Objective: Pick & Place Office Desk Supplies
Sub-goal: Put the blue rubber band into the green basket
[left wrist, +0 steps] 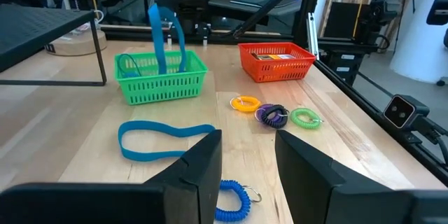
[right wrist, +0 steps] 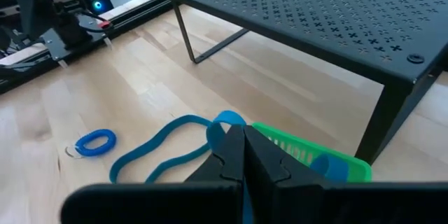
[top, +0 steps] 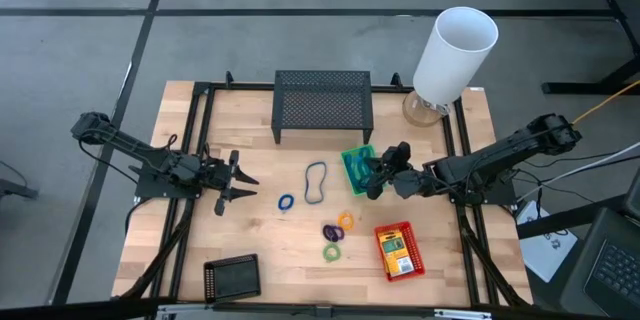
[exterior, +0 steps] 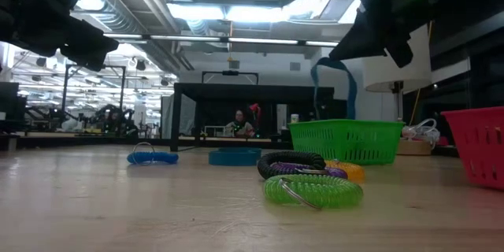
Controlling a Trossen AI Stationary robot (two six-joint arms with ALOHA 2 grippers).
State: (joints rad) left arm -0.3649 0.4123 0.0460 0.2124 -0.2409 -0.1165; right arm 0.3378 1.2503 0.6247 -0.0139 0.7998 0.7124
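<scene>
The right gripper (top: 372, 175) is seen right of centre in the high view, its fingers pressed together on a thin blue band loop (left wrist: 166, 33), which hangs from it over the green basket (top: 357, 167); in the left wrist view the band is shown as two upright strips dipping into that basket, where another blue loop is already curled. The left gripper (top: 240, 181) is held at centre left of the high view, its fingers spread with nothing between them, pointed toward a second blue band loop (top: 316, 183) laid flat on the table (top: 250, 110) and a small blue ring (top: 286, 202) just beside it. Lower right of centre, purple, orange and green rings (top: 336, 235) are clustered close together, and a red basket (top: 399, 251) with a yellow-and-green flat pack inside is placed to their right; a black basket (top: 232, 278) is set at lower left. The band is judged to be light, limp and rubbery, likely to sag and swing, so a pinch across one strand is best; the coiled rings are judged springy and light. Print on the flat pack cannot be read, and no other writing is made out
</scene>
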